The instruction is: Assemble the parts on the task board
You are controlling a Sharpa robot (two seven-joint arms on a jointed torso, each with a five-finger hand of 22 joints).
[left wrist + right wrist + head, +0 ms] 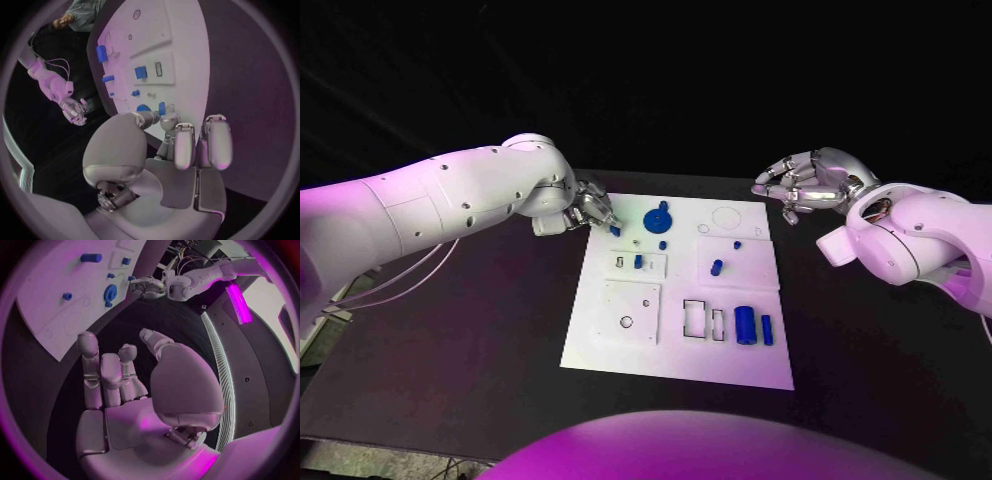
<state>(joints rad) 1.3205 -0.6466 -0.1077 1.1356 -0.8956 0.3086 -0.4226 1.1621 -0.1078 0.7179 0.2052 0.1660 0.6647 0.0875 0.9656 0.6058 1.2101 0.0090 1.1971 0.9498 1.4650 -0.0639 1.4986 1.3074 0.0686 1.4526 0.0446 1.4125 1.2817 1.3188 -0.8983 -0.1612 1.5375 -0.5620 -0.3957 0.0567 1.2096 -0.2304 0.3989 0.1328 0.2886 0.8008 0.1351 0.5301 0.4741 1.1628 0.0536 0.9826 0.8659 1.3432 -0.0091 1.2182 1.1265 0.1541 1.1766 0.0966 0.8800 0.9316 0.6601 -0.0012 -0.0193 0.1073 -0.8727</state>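
Note:
The white task board (678,362) lies mid-table with several blue parts on it. My left hand (593,212) hovers at its far left corner and pinches a small blue part (615,231) (162,108) between thumb and a fingertip (169,121), its other fingers curled in. Just beside it lies a round blue disc part (658,215) (144,107). My right hand (805,185) (119,385) hangs above the black table beyond the board's far right corner, fingers loosely bent and apart, holding nothing.
On the board are a small blue piece (664,243), a blue piece in a left pocket (639,261), a blue peg (717,267), and a blue block (746,325) with a narrow blue bar (766,328) at the near right. Black table (473,340) surrounds the board.

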